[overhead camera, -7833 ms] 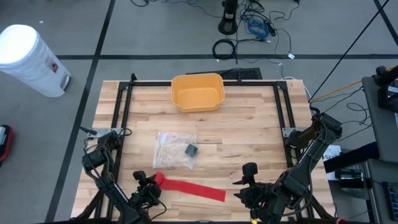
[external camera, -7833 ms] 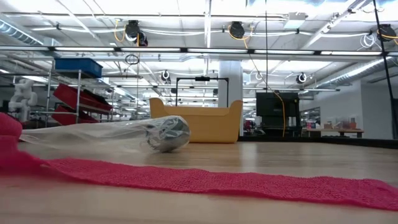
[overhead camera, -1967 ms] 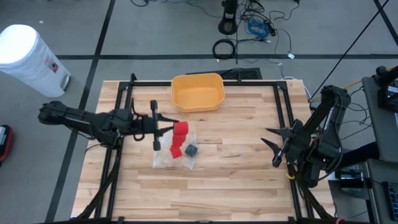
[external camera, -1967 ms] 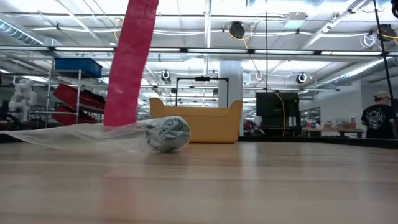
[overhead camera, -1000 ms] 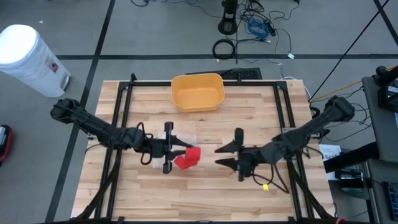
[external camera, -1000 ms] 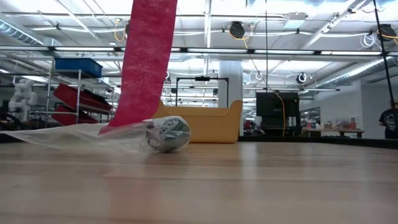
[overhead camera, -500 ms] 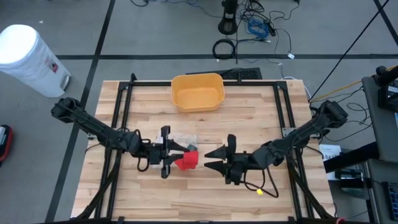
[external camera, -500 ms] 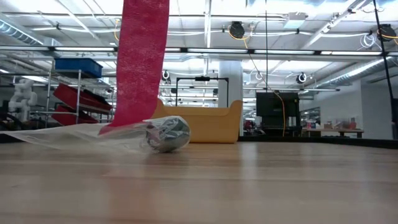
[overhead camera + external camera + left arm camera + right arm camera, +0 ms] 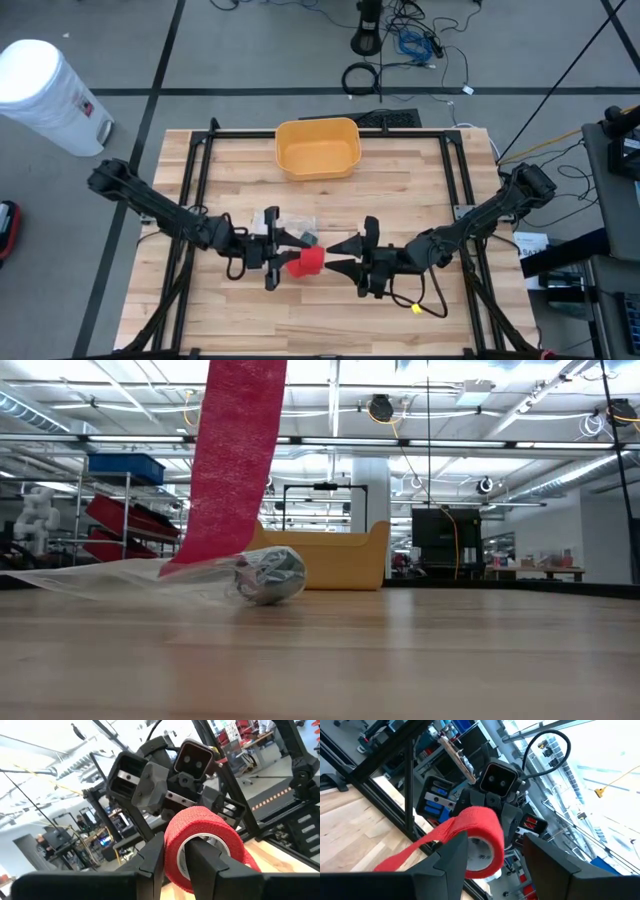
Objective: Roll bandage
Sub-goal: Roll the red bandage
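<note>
A red bandage (image 9: 306,262) is partly wound into a roll (image 9: 202,837) held above the table's middle. Its loose tail (image 9: 235,460) hangs down, and the lower end (image 9: 195,563) rests on a clear plastic bag (image 9: 120,578). My left gripper (image 9: 290,260) is shut on the roll. My right gripper (image 9: 336,257) is open and faces the roll from the table's right. Its two fingers (image 9: 451,854) stand close on either side of the roll (image 9: 481,836); I cannot tell whether they touch it. My left gripper holds the roll's wall (image 9: 176,851) with one finger (image 9: 207,865) inside the hollow core and the other (image 9: 151,865) outside. The fingers come about level from the table's left. The roll is lifted clear, and its tail hangs slack below.
The clear bag (image 9: 285,226) holds a dark wrapped item (image 9: 310,238) just beyond the grippers. A yellow bin (image 9: 318,148) stands at the far edge. Black frame rails (image 9: 195,190) run along the table's left and right sides. Bare wood lies toward the near edge.
My right gripper has gone toward the table's left, up to the roll, and has rolled about its own axis. My left gripper and the roll have shifted a little toward the near edge. The tail still hangs with its end on the bag.
</note>
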